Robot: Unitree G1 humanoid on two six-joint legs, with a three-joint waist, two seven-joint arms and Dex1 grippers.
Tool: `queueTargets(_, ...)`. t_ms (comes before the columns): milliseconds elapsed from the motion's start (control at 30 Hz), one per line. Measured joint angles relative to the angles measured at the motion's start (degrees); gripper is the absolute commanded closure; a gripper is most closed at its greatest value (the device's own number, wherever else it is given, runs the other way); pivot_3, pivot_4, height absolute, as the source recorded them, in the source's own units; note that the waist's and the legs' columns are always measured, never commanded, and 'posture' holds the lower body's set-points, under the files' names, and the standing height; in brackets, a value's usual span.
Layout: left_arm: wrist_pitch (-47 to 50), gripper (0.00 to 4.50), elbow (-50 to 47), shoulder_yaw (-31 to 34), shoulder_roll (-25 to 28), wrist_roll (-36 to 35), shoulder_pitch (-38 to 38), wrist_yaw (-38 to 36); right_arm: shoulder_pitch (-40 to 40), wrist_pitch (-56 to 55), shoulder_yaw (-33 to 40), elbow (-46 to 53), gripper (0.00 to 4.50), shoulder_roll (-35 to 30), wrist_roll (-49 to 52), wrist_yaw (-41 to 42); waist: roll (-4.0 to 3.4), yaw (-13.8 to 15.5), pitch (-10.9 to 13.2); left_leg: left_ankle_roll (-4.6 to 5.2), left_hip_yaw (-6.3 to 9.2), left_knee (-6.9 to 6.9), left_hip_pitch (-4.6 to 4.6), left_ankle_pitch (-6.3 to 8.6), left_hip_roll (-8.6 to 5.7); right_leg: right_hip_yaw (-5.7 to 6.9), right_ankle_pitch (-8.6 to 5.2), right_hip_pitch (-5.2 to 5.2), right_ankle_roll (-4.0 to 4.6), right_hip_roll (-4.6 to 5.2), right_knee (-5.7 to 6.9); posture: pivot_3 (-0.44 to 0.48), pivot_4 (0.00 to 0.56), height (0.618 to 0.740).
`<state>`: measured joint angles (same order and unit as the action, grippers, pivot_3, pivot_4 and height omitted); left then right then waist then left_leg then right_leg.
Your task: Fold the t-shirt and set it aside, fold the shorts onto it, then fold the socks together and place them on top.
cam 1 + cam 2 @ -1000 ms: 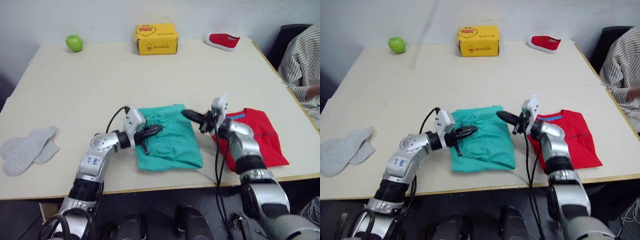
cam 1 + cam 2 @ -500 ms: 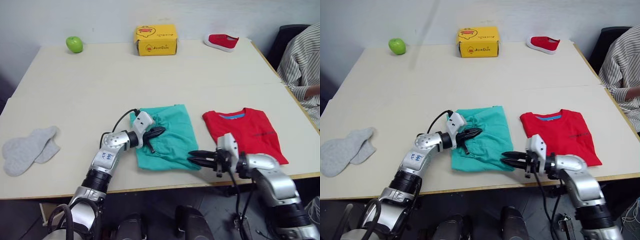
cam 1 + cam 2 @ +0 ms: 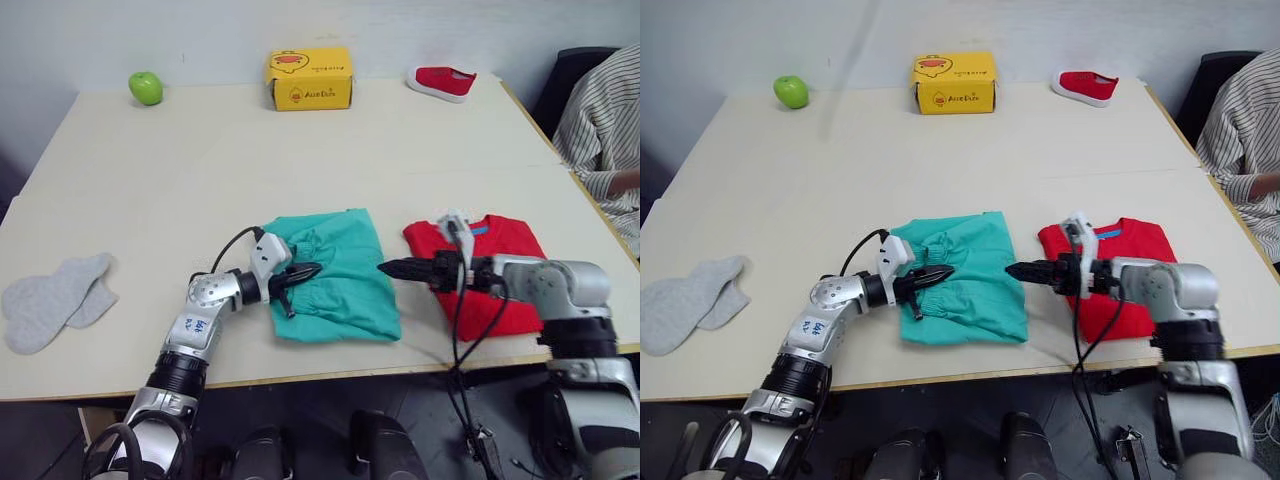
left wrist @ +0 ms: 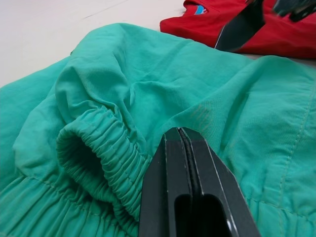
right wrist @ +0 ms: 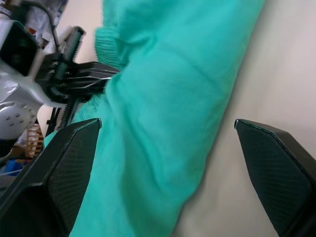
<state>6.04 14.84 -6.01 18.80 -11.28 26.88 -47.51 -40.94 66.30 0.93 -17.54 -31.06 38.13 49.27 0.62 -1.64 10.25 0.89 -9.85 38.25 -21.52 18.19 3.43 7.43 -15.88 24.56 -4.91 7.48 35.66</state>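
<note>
The teal shorts [image 3: 340,270] lie folded near the table's front edge, with the waistband bunched at their left side. My left gripper [image 3: 303,271] is shut, and its tips rest against the cloth beside the gathered waistband [image 4: 94,148]. The red t-shirt [image 3: 510,300] lies just right of the shorts, its blue collar band facing the far side. My right gripper [image 3: 392,267] reaches across the t-shirt and points at the shorts' right edge [image 5: 163,98]. It is open, its fingers [image 5: 64,168] spread wide with nothing held. The grey socks [image 3: 55,300] lie flat at the far left.
Along the table's far edge stand a green apple [image 3: 146,87], a yellow box [image 3: 309,79] and a small red shoe [image 3: 443,82]. A person in a striped sleeve [image 3: 600,120] sits past the right edge. Cables hang from both wrists.
My right gripper has opened wide. It swung from the shorts' far right corner down past their near corner, then up to the gap beside the t-shirt. The left gripper stays shut at the waistband.
</note>
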Motion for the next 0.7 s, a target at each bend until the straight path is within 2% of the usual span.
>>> queueTargets(33,0.1,4.50,-0.4,0.1,-0.1,0.0,-0.3,0.1,-1.6,-0.1,-1.3,-1.2,0.01,0.2,-1.0,0.1,-0.01,-0.1,0.0,0.00,-0.02,0.02,0.01,0.00,0.00,-0.02,0.01,-0.02,-0.01,0.00,0.02,0.000,0.150,0.740)
queueTargets(133,0.0,4.50,-1.1,0.2,-0.1,0.0,-1.2,0.5,-4.8,-0.7,-2.9,-4.8,0.63,2.1,-3.0,0.5,0.06,-0.1,0.0,0.02,-0.02,0.08,0.01,0.00,0.01,-0.03,0.01,-0.03,-0.03,-0.01,-0.02,0.000,0.150,0.740)
queueTargets(333,-0.3,4.50,-2.0,0.5,-0.1,0.1,-2.2,1.0,-8.0,0.8,-2.6,-9.6,2.71,9.0,-2.9,1.0,0.04,-0.3,0.0,-0.01,-0.05,0.01,-0.01,-0.01,0.05,-0.03,0.01,0.02,-0.02,-0.05,0.21,0.000,0.150,0.740)
queueTargets(500,-1.0,4.50,-2.4,0.6,0.2,0.2,-2.8,1.0,-9.7,1.4,-1.7,-9.7,4.46,9.4,-2.7,1.9,0.05,-0.1,0.0,0.03,-0.04,0.02,-0.02,0.01,0.01,-0.02,0.01,0.01,-0.03,-0.01,0.19,0.000,0.150,0.740)
queueTargets(567,-1.3,4.50,-3.1,0.5,0.7,0.1,-3.4,0.2,-9.0,2.4,-1.6,-8.5,4.46,8.7,-1.9,3.3,0.05,-0.1,0.0,0.03,-0.03,0.01,-0.03,0.01,0.02,-0.01,0.01,0.01,-0.02,-0.02,0.19,0.000,0.150,0.740)
queueTargets(667,0.7,3.94,-6.5,1.3,0.9,-3.8,-5.8,-2.2,-6.4,4.8,-2.0,-2.7,4.50,4.0,0.2,6.9,0.01,0.1,0.0,0.10,0.01,0.01,-0.13,0.07,0.00,0.02,0.01,0.05,-0.03,0.04,0.14,0.000,0.150,0.740)
queueTargets(700,2.3,3.60,-8.7,2.0,0.9,-6.1,-7.0,-3.2,-5.8,6.3,-1.9,-0.3,4.50,0.8,1.4,8.6,0.01,0.1,0.0,0.15,0.03,0.05,-0.25,0.10,-0.04,0.03,0.02,0.13,-0.04,0.08,0.12,0.000,0.150,0.740)
